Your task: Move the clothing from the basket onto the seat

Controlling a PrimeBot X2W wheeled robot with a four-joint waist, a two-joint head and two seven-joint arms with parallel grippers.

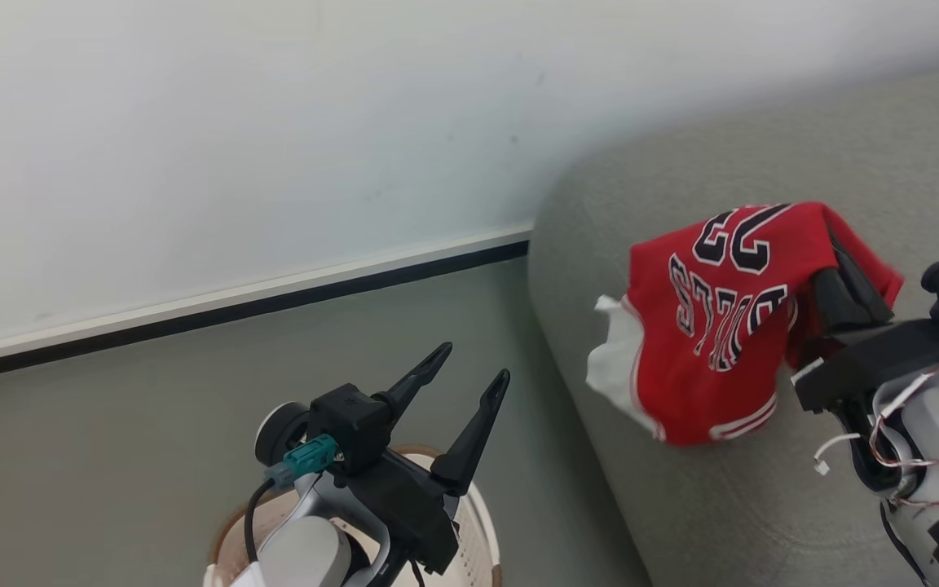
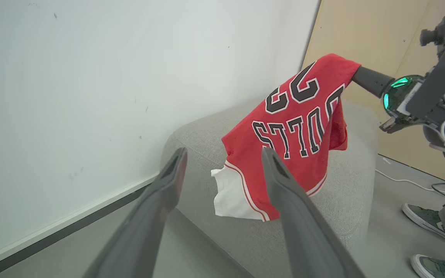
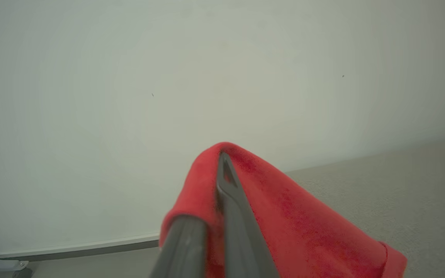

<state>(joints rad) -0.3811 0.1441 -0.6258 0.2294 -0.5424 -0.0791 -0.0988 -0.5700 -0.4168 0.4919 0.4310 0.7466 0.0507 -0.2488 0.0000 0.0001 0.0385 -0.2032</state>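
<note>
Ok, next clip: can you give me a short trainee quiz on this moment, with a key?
1. True or false: the right jaws are shut on the red jersey.
2. How do the left jaws stand? A) open and empty; B) shut on the red jersey; C) shut on nothing.
3. Which large grey thing does the red jersey hang over?
Key: 1 true; 2 A; 3 the seat.
</note>
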